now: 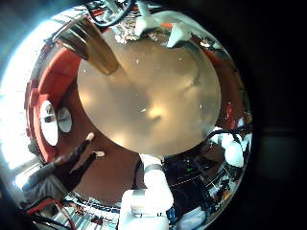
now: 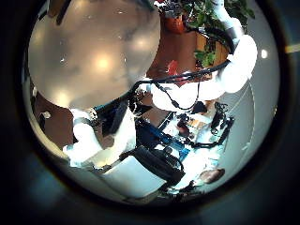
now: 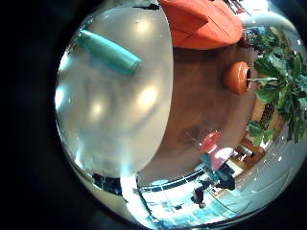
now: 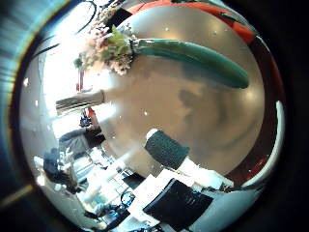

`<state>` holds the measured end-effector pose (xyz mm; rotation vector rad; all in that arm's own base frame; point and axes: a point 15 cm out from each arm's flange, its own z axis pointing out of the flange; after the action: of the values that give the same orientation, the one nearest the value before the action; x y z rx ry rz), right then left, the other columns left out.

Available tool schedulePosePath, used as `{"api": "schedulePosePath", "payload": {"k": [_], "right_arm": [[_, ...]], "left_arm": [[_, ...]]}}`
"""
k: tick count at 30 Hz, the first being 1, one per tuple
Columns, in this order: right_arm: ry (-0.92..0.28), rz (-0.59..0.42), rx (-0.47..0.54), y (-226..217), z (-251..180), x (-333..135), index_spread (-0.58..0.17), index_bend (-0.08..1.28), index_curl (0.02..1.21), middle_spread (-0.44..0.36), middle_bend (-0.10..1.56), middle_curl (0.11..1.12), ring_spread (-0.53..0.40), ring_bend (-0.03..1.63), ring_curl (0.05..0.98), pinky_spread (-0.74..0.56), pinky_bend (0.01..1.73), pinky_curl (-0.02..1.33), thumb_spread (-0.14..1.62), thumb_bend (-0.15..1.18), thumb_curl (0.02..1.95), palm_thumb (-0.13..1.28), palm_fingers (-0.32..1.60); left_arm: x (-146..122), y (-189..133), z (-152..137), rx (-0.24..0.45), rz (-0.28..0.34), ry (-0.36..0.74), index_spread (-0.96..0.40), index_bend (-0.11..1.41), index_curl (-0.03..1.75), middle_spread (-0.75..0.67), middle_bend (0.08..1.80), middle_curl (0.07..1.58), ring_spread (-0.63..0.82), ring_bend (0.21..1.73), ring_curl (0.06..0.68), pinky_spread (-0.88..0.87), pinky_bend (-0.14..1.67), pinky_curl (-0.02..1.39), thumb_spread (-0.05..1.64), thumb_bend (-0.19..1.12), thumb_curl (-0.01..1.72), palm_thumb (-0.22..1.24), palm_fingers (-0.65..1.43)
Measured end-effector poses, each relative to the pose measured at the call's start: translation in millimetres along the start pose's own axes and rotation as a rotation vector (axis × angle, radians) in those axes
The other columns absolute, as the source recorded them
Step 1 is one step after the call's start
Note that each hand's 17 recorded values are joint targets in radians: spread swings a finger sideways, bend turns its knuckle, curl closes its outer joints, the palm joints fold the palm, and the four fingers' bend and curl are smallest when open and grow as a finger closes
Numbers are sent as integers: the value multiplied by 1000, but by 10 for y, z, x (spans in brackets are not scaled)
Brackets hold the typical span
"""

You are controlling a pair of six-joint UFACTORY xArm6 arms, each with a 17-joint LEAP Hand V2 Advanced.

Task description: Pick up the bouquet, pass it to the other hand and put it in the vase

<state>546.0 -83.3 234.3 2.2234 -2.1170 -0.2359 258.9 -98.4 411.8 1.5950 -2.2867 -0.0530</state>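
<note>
From the left hand's little-finger side I look down on a round table (image 1: 153, 96) with a tall brownish vase (image 1: 91, 45) standing near its rim and a bit of the bouquet (image 1: 129, 34) lying at the far edge; none of that hand's fingers show. The left thumb-side view gives only the bare tabletop and an arm's white and black parts, so I cannot tell how that hand is set. From the right little-finger side, the wrapped stem (image 3: 108, 52) lies flat on the table, untouched. The right thumb-side view shows the whole bouquet, blooms (image 4: 106, 46) at one end, and one dark fingertip (image 4: 166, 149) of the right hand well apart from it, holding nothing. I'd say the pick-up is not yet begun; next, a hand must come down and close round the stem.
</note>
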Motion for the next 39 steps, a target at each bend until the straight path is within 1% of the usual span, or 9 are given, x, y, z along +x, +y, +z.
{"api": "schedulePosePath", "payload": {"k": [6,21,28,32,33,34,35,36,39], "right_arm": [[4,10,18,-174,192,21,-305,184,340,-25,354,378,-24,608,206,257,480,182,1120,-25,364,334,421],[7,7,2,-334,529,-97,-316,213,376,-25,366,373,-34,591,186,255,417,139,1109,-24,373,326,541],[8,17,3,-382,606,-122,-314,177,368,-43,419,383,-79,679,192,245,416,112,1110,-24,374,327,669],[11,20,5,-402,622,-146,-308,185,365,-54,461,394,-122,764,208,201,436,93,1107,-22,377,336,787],[10,20,6,-405,622,-158,-309,190,365,-63,484,399,-140,803,215,165,456,80,1104,-21,379,341,871],[11,20,5,-404,622,-155,-310,187,364,-65,487,400,-144,818,220,151,474,80,1104,-22,379,342,904],[11,18,6,-406,622,-163,-312,180,363,-74,496,403,-161,845,229,106,527,85,1102,-18,382,351,983],[12,18,7,-409,621,-163,-327,183,361,-89,514,409,-184,873,237,15,622,94,1096,-17,386,366,1136],[12,17,7,-410,622,-171,-343,275,412,-113,621,451,-201,977,298,-159,706,120,1063,-6,413,438,1331]], "left_arm": [[4,-36,1,2,-2,0,113,186,378,457,188,308,593,439,205,548,187,273,1099,-23,333,411,80],[-4,-57,-7,-4,1,-3,114,186,378,457,188,307,593,436,207,551,187,271,1099,-23,338,407,81],[-16,-53,13,-11,4,-3,114,186,377,457,188,307,594,435,208,553,187,271,1099,-22,340,406,81],[-17,-53,12,-10,3,-1,114,186,377,457,188,307,594,434,208,553,187,271,1099,-22,341,406,81],[-13,-53,12,-11,4,-1,114,186,377,457,188,307,594,434,208,553,187,271,1099,-22,341,406,81],[-16,-57,9,-10,3,-1,114,186,377,457,188,307,594,434,208,553,187,271,1099,-22,341,406,81],[-15,-54,7,-9,3,-1,114,186,377,457,188,307,594,434,209,553,187,271,1099,-22,341,406,81],[-14,-55,1,-7,5,-2,114,186,377,457,188,307,594,434,209,553,187,271,1099,-22,342,406,81],[0,-60,1,-7,8,0,114,186,377,457,188,307,594,434,209,553,187,271,1099,-22,342,406,81]]}}
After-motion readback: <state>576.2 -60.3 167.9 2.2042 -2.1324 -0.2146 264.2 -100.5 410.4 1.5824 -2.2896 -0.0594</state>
